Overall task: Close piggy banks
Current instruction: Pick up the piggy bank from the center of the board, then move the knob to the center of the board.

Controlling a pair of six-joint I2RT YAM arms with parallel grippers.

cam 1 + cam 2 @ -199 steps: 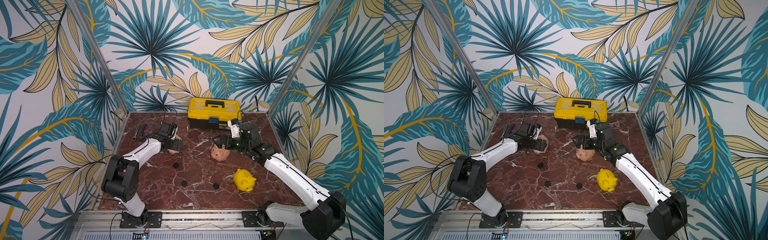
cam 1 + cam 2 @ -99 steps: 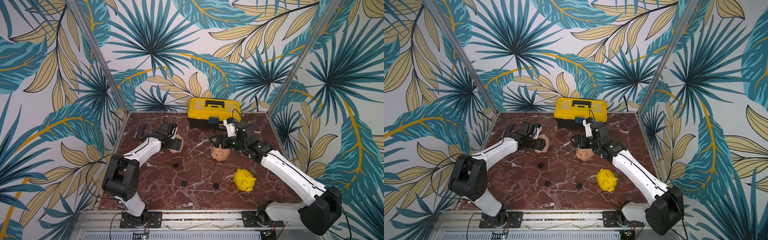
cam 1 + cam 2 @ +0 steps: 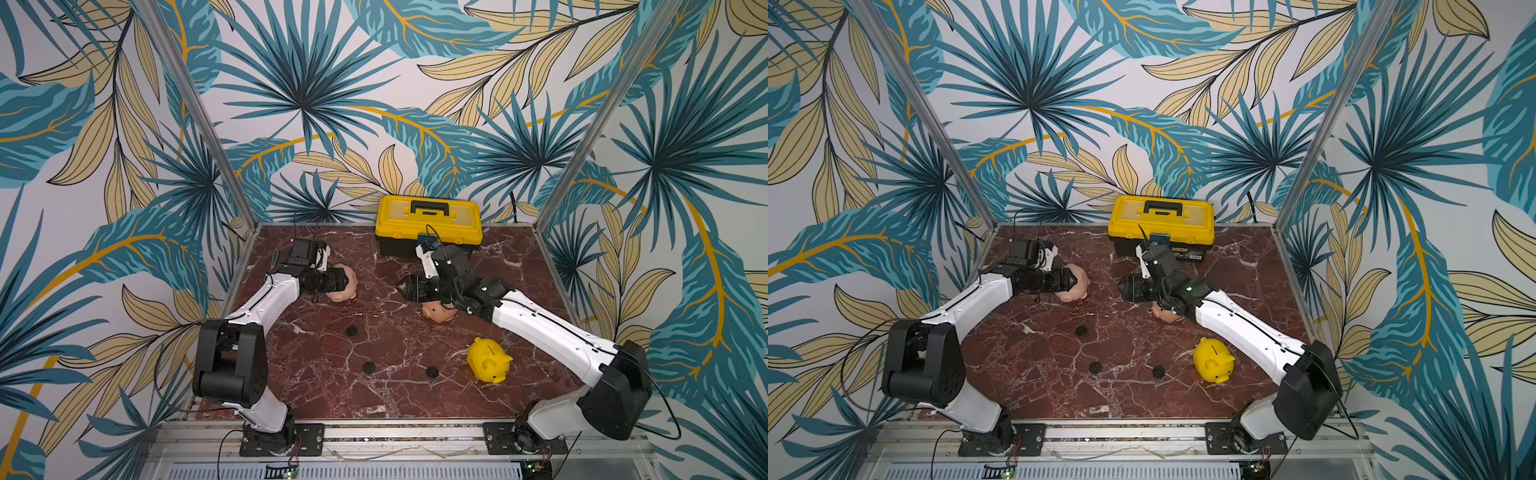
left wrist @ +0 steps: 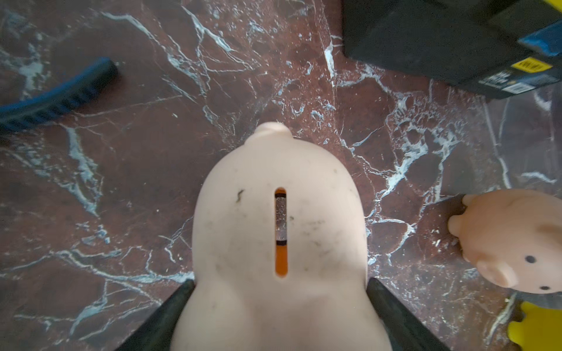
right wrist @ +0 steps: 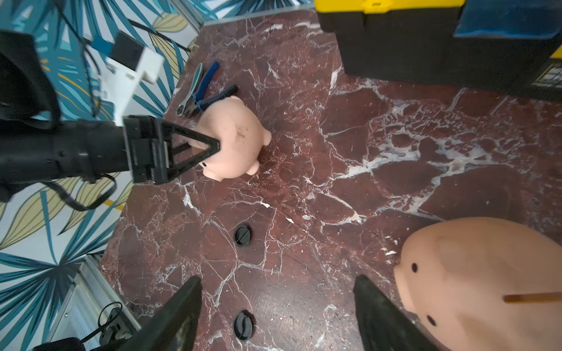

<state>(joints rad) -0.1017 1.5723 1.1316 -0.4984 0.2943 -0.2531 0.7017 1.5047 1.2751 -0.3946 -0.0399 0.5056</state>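
Observation:
The pale pink piggy bank (image 4: 279, 231) lies at the back left of the marble floor, coin slot facing the left wrist camera. My left gripper (image 4: 279, 304) is shut on its body, one finger on each flank; both top views show this grip (image 3: 341, 281). The peach-pink piggy bank (image 3: 436, 311) lies mid-table, partly under my right arm. My right gripper (image 5: 276, 299) is open, hanging over bare floor just left of that pig (image 5: 474, 273), with nothing between its fingers. The yellow piggy bank (image 3: 488, 361) stands alone at the front right.
A yellow-and-black toolbox (image 3: 428, 224) stands against the back wall. Three small black discs (image 3: 352, 331) (image 3: 368, 367) (image 3: 432, 371) lie on the floor (image 3: 316, 386) toward the front. Blue-handled pliers (image 5: 200, 91) rest in the back left corner.
My left gripper has closed onto the pale pink piggy bank. My right gripper has swung left, off the peach-pink pig, its jaws narrowing a little.

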